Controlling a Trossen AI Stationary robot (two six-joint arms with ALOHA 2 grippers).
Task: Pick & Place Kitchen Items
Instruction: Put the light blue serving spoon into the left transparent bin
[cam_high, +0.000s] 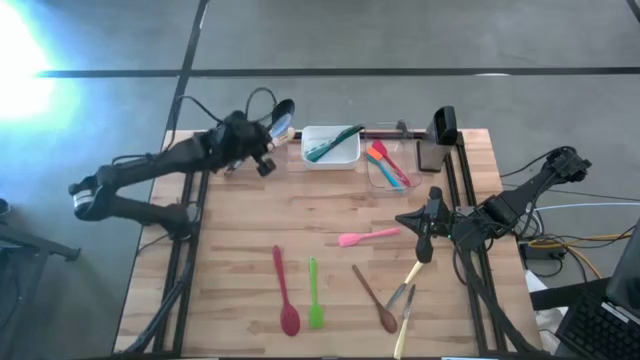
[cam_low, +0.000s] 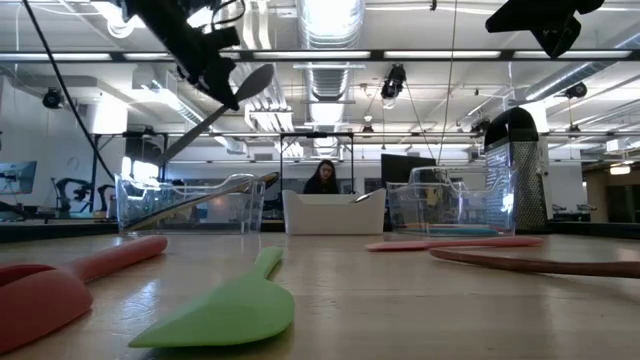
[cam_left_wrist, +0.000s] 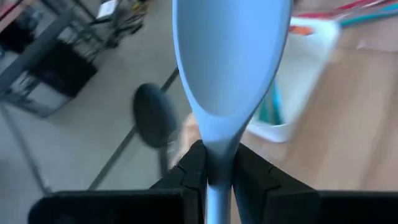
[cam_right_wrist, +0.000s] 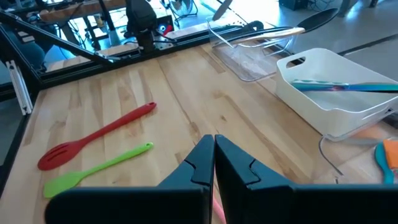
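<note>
**Observer:** Wooden tabletop (cam_high: 240, 290), pale planks, in a big open workshop — what am I looking at on it?

**Operator:** Utensils I haven't sorted yet lie loose on the near half: a red slotted spoon (cam_high: 285, 292) and a green spatula (cam_high: 314, 295) side by side, a pink spatula (cam_high: 367, 237), a wooden spoon (cam_high: 374, 298) and cream-handled cutlery (cam_high: 404, 300). Three tubs sit along the far edge; the white tub (cam_high: 331, 146) already holds teal-handled pieces, and the clear tub (cam_high: 390, 165) to its right holds orange and red ones.

**Observer:** And the left arm?

**Operator:** My left gripper (cam_left_wrist: 217, 177) is clamped on the neck of a grey spoon (cam_left_wrist: 231, 68), carried high near the far-left corner, just beside the white tub. I judge it's headed for the clear tub (cam_low: 190, 205) on the left.

**Observer:** The right one?

**Operator:** The right gripper (cam_right_wrist: 214, 158) is closed and empty, waiting above the table's right side near the pink spatula. Someone sits at a desk far behind the table.
</note>
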